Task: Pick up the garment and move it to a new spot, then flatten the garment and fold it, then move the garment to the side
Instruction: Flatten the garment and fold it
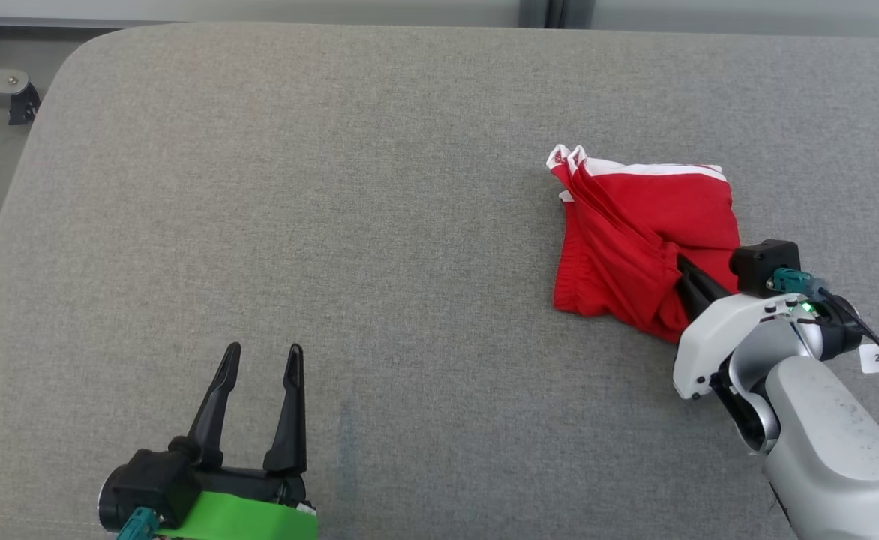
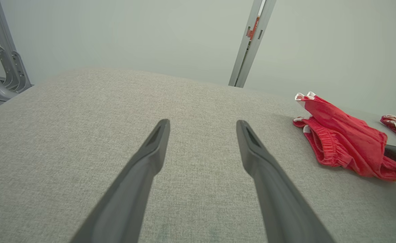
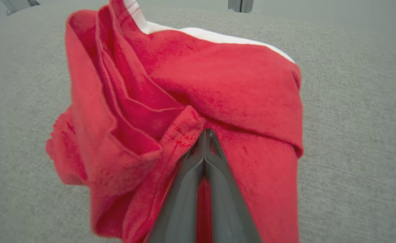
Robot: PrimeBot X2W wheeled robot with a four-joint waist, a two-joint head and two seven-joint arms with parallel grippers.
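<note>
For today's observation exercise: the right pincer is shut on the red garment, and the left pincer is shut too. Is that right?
No. The left pincer is open, fingers apart, as the left wrist view shows. The right pincer is shut on the red garment.

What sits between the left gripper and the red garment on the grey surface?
That stretch is bare: plain grey surface runs from the open left gripper to the red garment. The head view shows it, and the left wrist view agrees.

Bright even light, faint soft shadows, wide-angle stretch, near cloth blurred
</note>
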